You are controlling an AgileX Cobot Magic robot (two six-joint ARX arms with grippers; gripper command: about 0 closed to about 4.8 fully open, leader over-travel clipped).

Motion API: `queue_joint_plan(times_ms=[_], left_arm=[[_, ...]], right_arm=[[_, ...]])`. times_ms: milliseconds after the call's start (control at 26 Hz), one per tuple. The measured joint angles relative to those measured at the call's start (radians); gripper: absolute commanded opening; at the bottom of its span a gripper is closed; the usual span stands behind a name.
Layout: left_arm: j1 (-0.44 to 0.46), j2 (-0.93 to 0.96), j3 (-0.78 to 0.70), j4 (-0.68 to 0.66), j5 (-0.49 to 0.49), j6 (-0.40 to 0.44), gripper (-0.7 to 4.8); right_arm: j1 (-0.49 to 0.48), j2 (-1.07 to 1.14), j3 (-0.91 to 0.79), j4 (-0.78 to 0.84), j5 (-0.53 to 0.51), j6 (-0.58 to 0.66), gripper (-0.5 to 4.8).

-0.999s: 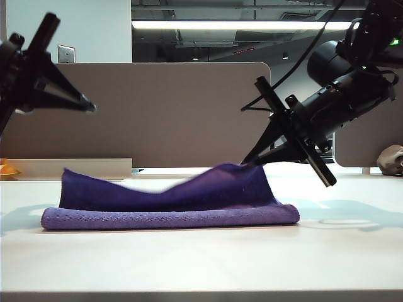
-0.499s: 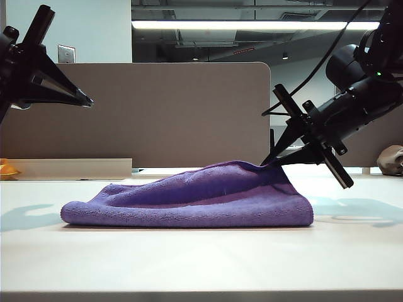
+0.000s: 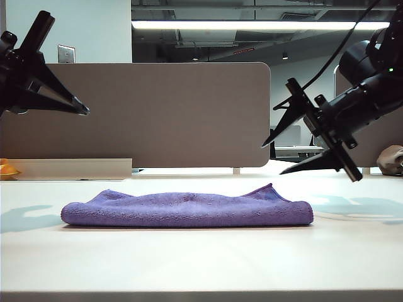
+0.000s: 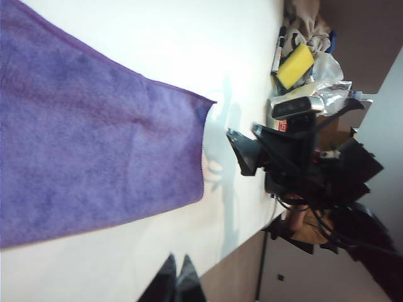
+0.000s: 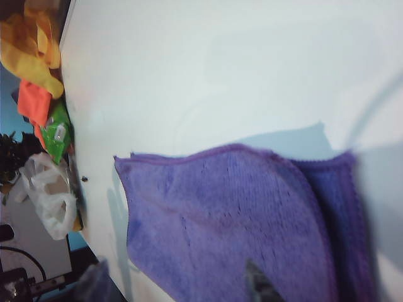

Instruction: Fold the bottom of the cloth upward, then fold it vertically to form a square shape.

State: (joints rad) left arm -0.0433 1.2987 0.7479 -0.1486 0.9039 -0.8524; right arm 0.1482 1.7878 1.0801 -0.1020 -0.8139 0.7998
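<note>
i see the folded purple towel (image 3: 189,209) on the white table (image 3: 201,258); left gripper (image 3: 79,108) clenched high left, right gripper (image 3: 277,154) released above right; no legible writing.

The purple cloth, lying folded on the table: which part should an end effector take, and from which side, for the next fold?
Take the raised corner of the cloth at its right end, coming down from above with the open right end effector. That corner sticks up off the flat layers, so fingers could close around it.
</note>
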Motion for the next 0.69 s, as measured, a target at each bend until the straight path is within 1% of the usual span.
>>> queue_joint_plan(times_ms=[77,115,154,192,231,269,307,346,423,538,692], left_arm=[[0.0,0.0,0.0,-0.006,-0.004,0.006,0.12],[0.0,0.0,0.0,-0.006,-0.004,0.02,0.12],[0.0,0.0,0.0,-0.006,-0.003,0.033,0.12],[0.0,0.0,0.0,-0.006,-0.003,0.059,0.12],[0.0,0.0,0.0,-0.006,-0.003,0.071,0.12],[0.0,0.0,0.0,-0.008,-0.003,0.079,0.12],[0.0,0.0,0.0,-0.009,-0.003,0.079,0.12],[0.0,0.0,0.0,-0.012,-0.003,0.082,0.12],[0.0,0.0,0.0,-0.019,-0.002,0.082,0.12],[0.0,0.0,0.0,-0.023,0.004,0.082,0.12],[0.0,0.0,0.0,-0.033,0.01,0.082,0.12]], right_arm=[[-0.004,-0.026,0.0,-0.075,0.016,-0.07,2.72],[-0.004,-0.055,0.0,-0.15,0.063,-0.14,2.72],[-0.004,-0.068,0.0,-0.192,0.086,-0.18,2.72],[-0.005,-0.078,0.002,-0.262,0.103,-0.246,2.74],[-0.005,-0.077,0.002,-0.294,0.106,-0.271,2.75],[-0.003,-0.07,0.0,-0.375,0.136,-0.332,2.77],[0.0,-0.069,-0.001,-0.406,0.158,-0.361,2.93],[0.007,-0.069,-0.001,-0.461,0.201,-0.416,3.05],[0.012,-0.069,-0.001,-0.497,0.21,-0.455,3.11],[0.023,-0.069,-0.001,-0.508,0.212,-0.472,3.11],[0.073,-0.069,-0.001,-0.509,0.19,-0.478,3.1]])
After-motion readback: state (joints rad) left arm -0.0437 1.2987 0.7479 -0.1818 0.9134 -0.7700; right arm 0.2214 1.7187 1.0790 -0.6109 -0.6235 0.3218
